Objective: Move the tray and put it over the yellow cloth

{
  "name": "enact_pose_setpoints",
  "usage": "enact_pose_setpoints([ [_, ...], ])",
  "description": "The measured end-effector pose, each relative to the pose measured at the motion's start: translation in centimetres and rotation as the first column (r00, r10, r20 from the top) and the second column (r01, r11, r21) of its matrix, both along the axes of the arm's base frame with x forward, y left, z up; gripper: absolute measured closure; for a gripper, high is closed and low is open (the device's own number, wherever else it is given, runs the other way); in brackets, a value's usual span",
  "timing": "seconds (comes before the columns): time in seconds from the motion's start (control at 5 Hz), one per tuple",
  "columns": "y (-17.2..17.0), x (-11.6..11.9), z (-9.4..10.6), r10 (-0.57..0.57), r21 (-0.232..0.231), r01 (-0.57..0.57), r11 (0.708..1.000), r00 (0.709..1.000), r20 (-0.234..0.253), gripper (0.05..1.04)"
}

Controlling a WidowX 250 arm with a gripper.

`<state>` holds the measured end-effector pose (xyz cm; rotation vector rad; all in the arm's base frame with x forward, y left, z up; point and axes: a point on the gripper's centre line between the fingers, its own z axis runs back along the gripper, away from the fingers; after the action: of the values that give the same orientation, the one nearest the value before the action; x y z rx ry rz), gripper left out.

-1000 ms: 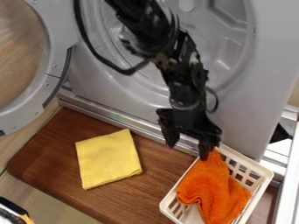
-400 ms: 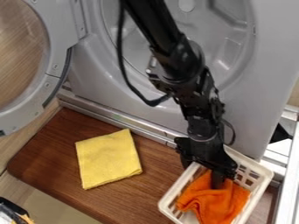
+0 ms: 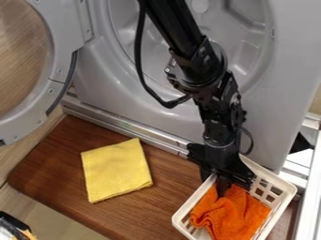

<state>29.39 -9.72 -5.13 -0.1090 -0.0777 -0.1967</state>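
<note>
In the camera view, the gripper [image 3: 216, 183] reaches down over the left rim of the pale tray [image 3: 287, 188]; I cannot tell whether its jaws are spread or pinching anything. The tray, with slotted, plastic-looking walls and rounded corners, sits at the right end of the wood-grained board [image 3: 156, 211], holding a crumpled orange cloth [image 3: 229, 215]. Left of it, apart, the folded, fuzzy, squarish yellow cloth [image 3: 116, 169] lies flat.

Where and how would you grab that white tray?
Probably by the tray's rim on the side facing the yellow cloth, coming from above: the thin wall there stands up, so it could be pinched from both faces. Further in, the orange cloth might get caught.
</note>
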Motion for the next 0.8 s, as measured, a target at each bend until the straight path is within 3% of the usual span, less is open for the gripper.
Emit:
enact_pose_setpoints([
  [0.4,0.1,0.0,0.2,-0.018,0.012,0.018,1.000,1.000,-0.013,0.947],
  [0.8,0.1,-0.5,3.8,-0.016,0.020,0.015,1.000,0.999,0.050,0.979],
])
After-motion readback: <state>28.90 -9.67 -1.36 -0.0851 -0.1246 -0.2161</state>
